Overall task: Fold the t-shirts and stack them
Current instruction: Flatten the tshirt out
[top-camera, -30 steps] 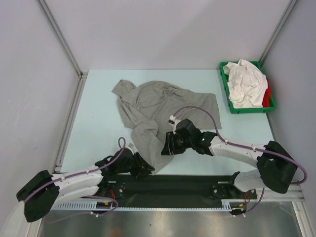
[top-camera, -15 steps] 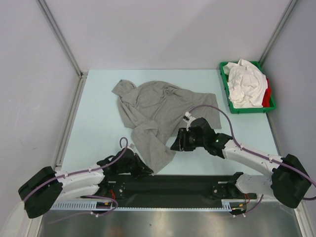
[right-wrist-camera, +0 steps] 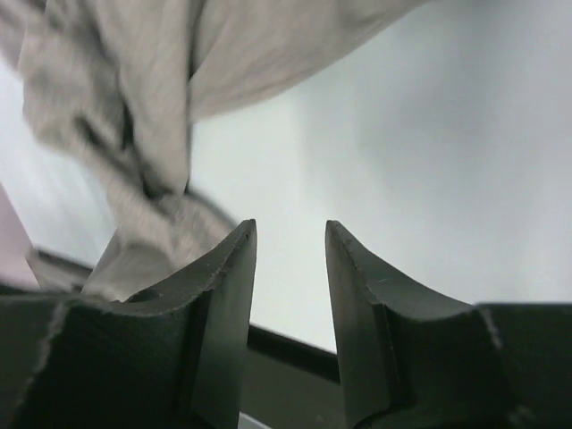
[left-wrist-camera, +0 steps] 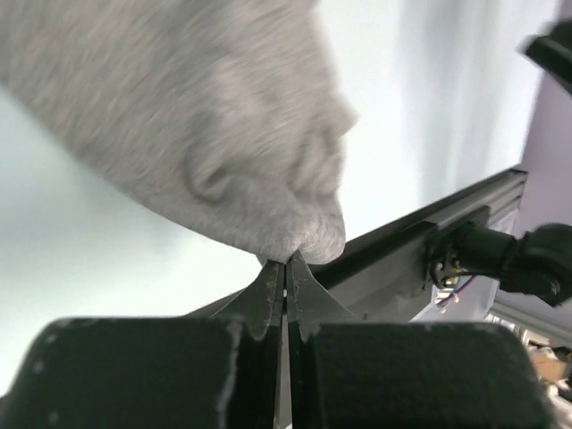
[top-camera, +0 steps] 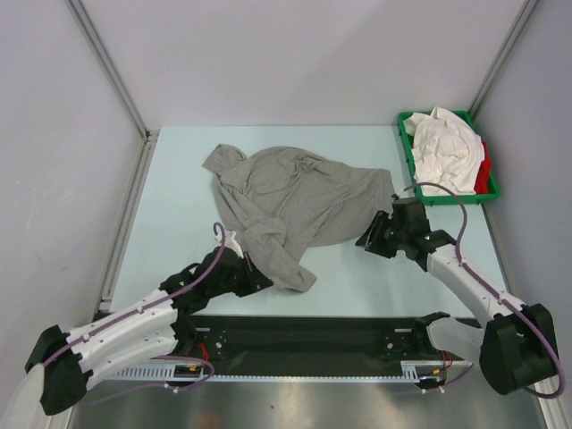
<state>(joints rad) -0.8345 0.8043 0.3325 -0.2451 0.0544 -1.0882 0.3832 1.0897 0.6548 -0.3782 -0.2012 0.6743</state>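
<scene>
Grey t-shirt (top-camera: 295,201) crumpled across the middle of the pale blue table (top-camera: 179,232), one sleeve flung toward the far left corner, near hem bunched into a rounded lump close to the front edge. Soft heather knit, matte, full of shallow creases and overlapping folds.

Caught at that near hem by the left gripper (top-camera: 259,279). In the left wrist view, black fingers (left-wrist-camera: 268,295) pressed flat together, with a puckered fold of grey fabric pinched at their tips.

Right gripper (top-camera: 368,239) low over the table just beside the shirt's right edge, jaws spread, only bare table between them, holding nothing. Curved black fingers (right-wrist-camera: 228,286) with a grainy moulded surface, shirt hanging off to their upper left.

Green tray (top-camera: 407,170) at the far right corner, just a small gap from the grey cloth: rigid plastic, rectangular, raised rim. Heaped inside, rumpled white t-shirts (top-camera: 442,152) rising above the rim, and a strip of red t-shirt (top-camera: 485,174) along the right side beneath them.

Black rail (top-camera: 313,335) along the near edge under both arm bases. White arm links, black joints, a mauve cable (top-camera: 451,201) looped along each.
</scene>
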